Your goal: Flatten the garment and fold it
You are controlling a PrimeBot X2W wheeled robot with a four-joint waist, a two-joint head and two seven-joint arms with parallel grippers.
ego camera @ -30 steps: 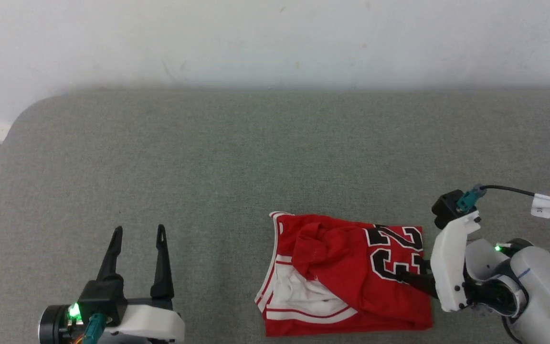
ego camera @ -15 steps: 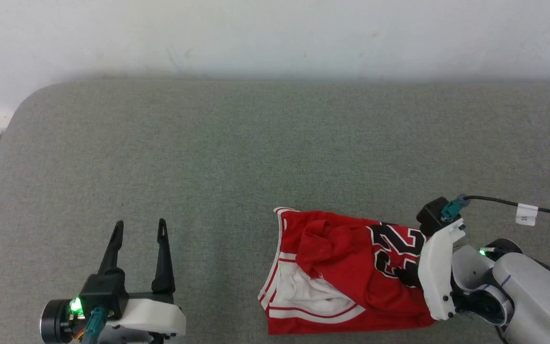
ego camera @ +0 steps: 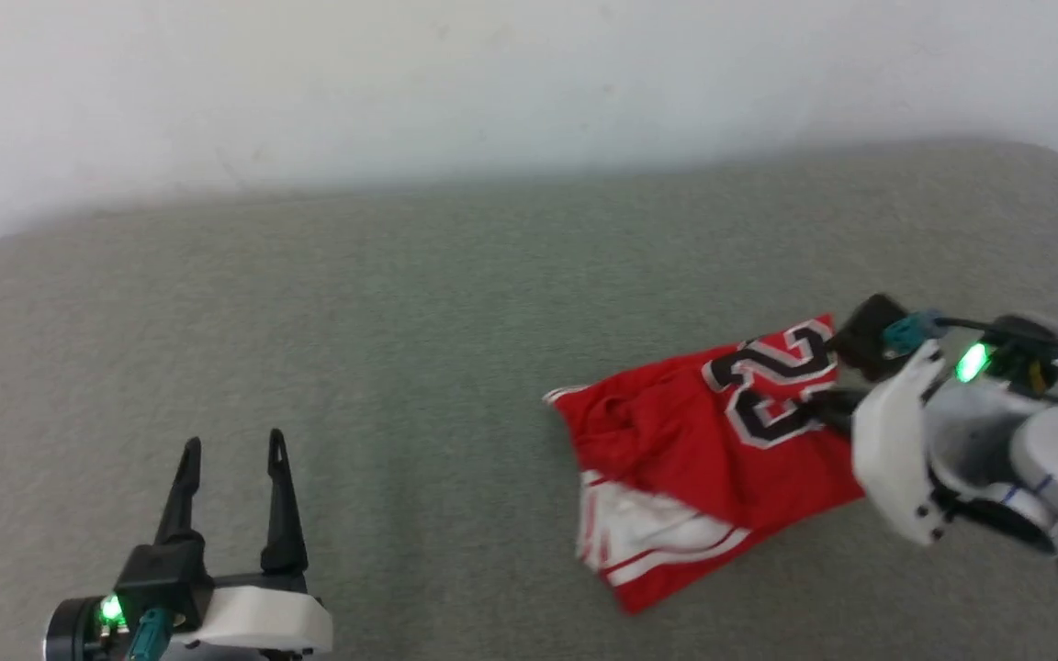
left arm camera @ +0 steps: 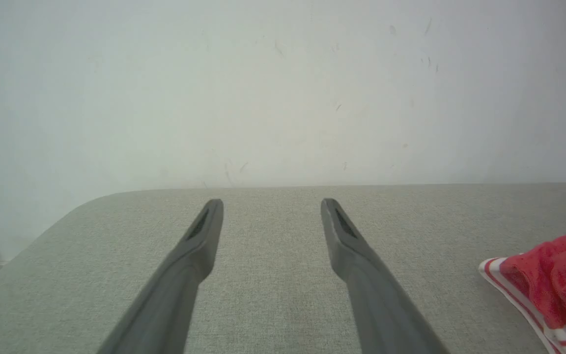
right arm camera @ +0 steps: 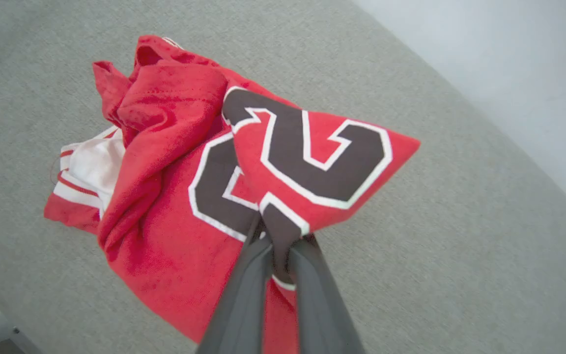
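The garment (ego camera: 703,441) lies on the right side of the grey, cloth-covered worktop (ego camera: 400,321), toward its near half and well short of the pale wall (ego camera: 492,83) at the far edge. It is a crumpled heap, not a spread shirt. Red cloth is bunched and folded over itself at the left end, and a white sleeve with red-and-white striped trim (ego camera: 648,528) pokes out at the near left. The black, white-outlined number (right arm camera: 302,157) faces up on the right part.

The right hand (right arm camera: 277,243) has its two dark fingers pressed together on a fold of the red cloth at the lower edge of the number. The cloth tents up from that pinch into a raised corner, while the rest rests on the worktop.

The left hand (ego camera: 233,442) is at the near left, well apart from the garment. Its fingers are spread wide with nothing between them, pointing toward the far wall.

By my judgement the task is at its very start. A first hold on the cloth has been taken, but nothing is flattened. The body is doubled over, the sleeves are tucked or hidden, and no hem or shoulder line lies straight. Opening the shirt out, smoothing it flat and all of the folding remain to be done.
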